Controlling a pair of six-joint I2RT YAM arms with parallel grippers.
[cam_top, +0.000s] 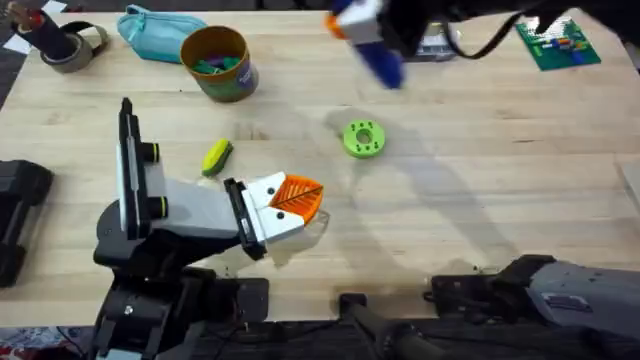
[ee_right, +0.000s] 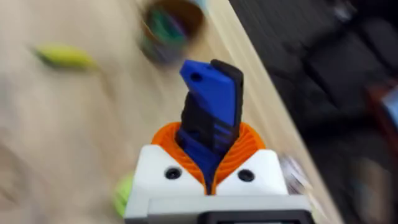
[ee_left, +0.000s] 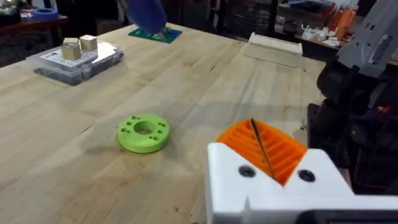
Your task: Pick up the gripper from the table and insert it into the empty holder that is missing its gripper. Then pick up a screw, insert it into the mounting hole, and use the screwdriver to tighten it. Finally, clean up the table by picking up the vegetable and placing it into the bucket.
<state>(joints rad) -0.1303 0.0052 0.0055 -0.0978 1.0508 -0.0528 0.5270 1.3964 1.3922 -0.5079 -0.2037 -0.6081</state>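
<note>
My right gripper [cam_top: 360, 35] hangs blurred over the table's far middle, shut on a blue-and-black screwdriver. In the right wrist view the screwdriver [ee_right: 211, 102] stands up between the orange pads [ee_right: 249, 146]. My left gripper [cam_top: 297, 199] hangs above the table's front middle. Its orange pads [ee_left: 280, 146] are pressed together with only a thin dark line between them. The yellow-and-green vegetable [cam_top: 216, 157] lies just left of it. The mustard bucket [cam_top: 218, 62] stands at the far left with coloured bits inside. No loose screw is in view.
A round green disc with holes [cam_top: 362, 138] lies mid-table, ahead of my left gripper. A teal pouch [cam_top: 160, 30] and tape rolls [cam_top: 70, 45] sit at the far left. A green circuit board [cam_top: 558, 45] and a clear box with blocks [ee_left: 78, 59] are at the far right.
</note>
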